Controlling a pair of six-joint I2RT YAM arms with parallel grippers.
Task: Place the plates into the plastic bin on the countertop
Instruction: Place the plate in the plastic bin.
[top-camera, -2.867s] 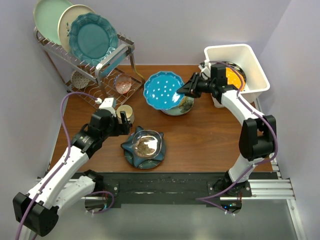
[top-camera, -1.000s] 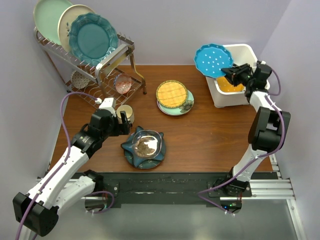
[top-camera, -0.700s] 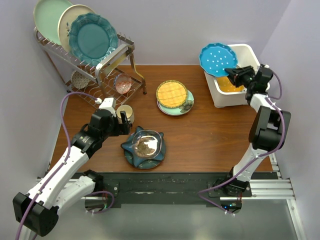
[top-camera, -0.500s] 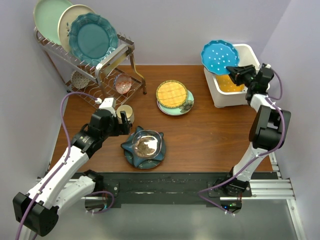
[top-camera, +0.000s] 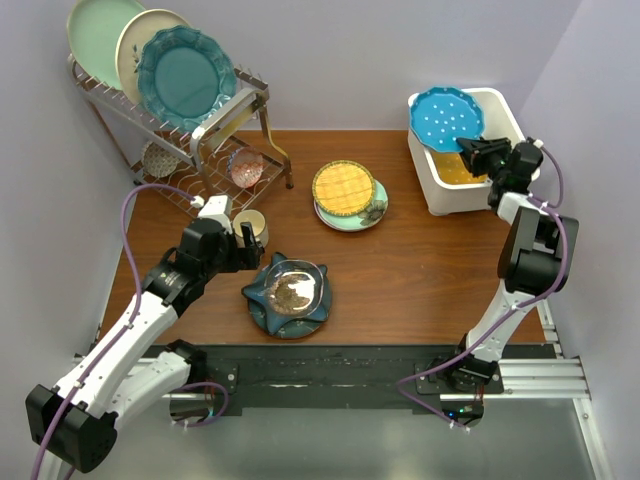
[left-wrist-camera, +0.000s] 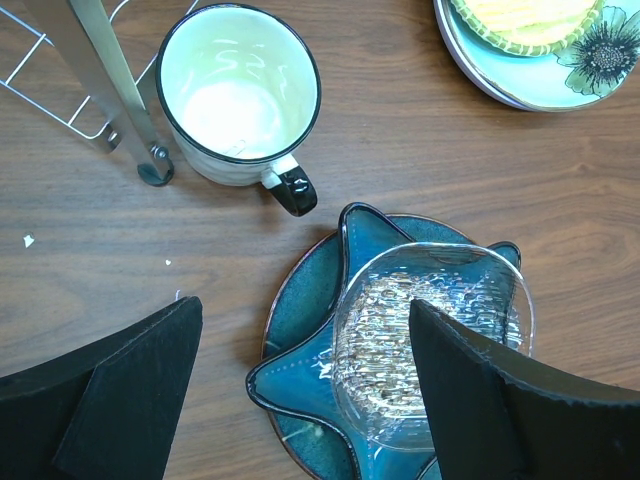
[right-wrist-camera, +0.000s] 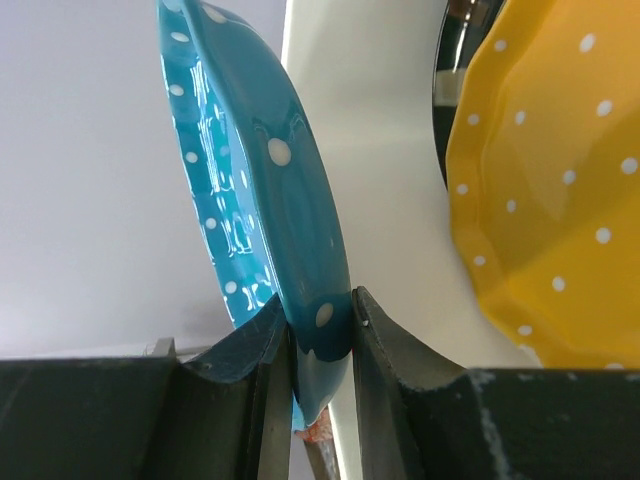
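1 blue dotted plate (top-camera: 446, 120) (rim clamped) juts from right gripper (top-camera: 470, 152).

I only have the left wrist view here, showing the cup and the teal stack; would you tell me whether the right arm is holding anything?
Observer: Yes, the right fingers are shut on the rim of the blue dotted plate.
Operator: Thank you; where is that plate relative to the bin?
Observer: It is tilted over the far left corner of the plastic bin, not lying flat inside.
Operator: Is the bin otherwise empty?
Observer: No, a yellow dotted plate sits inside it.
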